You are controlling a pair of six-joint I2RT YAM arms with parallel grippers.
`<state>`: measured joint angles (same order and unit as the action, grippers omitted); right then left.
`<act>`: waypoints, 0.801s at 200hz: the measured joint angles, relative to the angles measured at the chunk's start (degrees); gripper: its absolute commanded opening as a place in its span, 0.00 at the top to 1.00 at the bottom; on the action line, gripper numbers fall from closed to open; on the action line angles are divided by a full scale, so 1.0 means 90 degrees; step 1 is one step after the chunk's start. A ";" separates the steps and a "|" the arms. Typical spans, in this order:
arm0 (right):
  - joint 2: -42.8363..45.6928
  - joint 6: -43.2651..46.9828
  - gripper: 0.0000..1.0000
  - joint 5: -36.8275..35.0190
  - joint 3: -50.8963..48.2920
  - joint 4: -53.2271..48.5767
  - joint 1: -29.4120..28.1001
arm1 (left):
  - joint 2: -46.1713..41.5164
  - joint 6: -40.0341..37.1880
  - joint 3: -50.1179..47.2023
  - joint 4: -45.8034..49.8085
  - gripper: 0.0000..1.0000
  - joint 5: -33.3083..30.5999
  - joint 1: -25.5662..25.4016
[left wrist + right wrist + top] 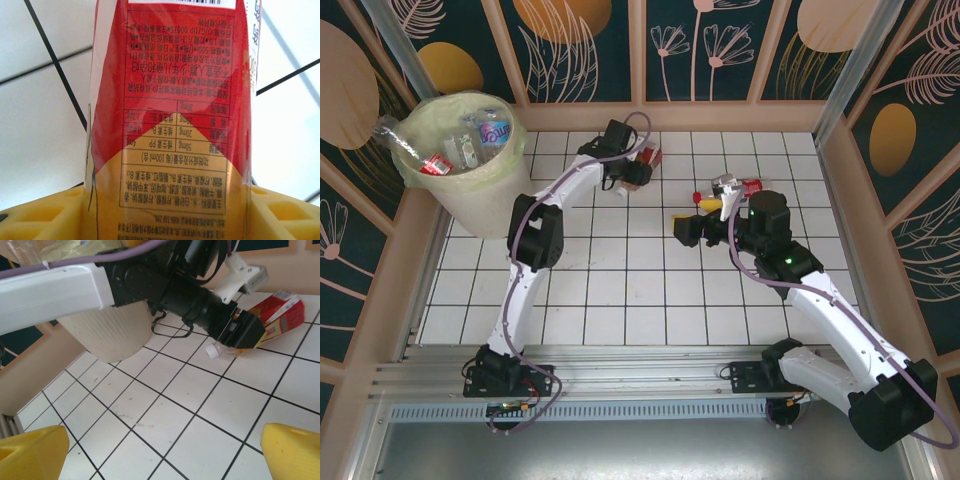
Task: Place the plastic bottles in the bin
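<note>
Just above the white tiles, the left claw is closed on a red-and-gold labelled bottle across its middle, a yellow finger against each side. The bottle is held up near the far wall, its white cap poking out past the claw. Taking it by the waist rather than the slim neck looks chosen to give the fingers a broad stretch of label to bear on. The cream bin, lined with a clear bag, stands in the far left corner within this arm's reach, several bottles already inside. The right claw hangs wide open over bare tile, holding nothing, while another bottle lies just beside that arm, likely its next pick
</note>
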<state>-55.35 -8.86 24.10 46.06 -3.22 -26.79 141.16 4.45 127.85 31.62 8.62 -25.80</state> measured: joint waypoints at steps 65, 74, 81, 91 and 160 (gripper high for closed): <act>0.0041 -0.0058 0.01 0.0461 0.0000 0.0408 -0.0049 | -0.1848 0.0199 0.0352 -0.0172 0.34 -0.0012 0.0002; 0.0041 -0.0068 0.01 0.0495 0.0000 0.0457 -0.0078 | -0.2050 0.0175 0.0469 -0.0165 0.34 -0.0075 0.0015; 0.0041 -0.0068 0.02 0.0505 0.0000 0.0481 -0.0095 | -0.2164 0.0134 0.0556 -0.0155 0.35 -0.0143 0.0029; 0.0041 -0.0070 0.01 0.0515 0.0000 0.0505 -0.0126 | -0.2319 0.0058 0.0661 -0.0143 0.35 -0.0255 0.0075; 0.0041 -0.0070 0.01 0.0585 0.0000 0.0624 -0.0204 | -0.3456 -0.0896 -0.0007 0.0270 0.36 -0.2215 0.0636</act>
<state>-54.98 -9.50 29.36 46.06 2.39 -28.62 110.06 -3.62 127.79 34.04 -11.31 -20.08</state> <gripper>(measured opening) 0.986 0.642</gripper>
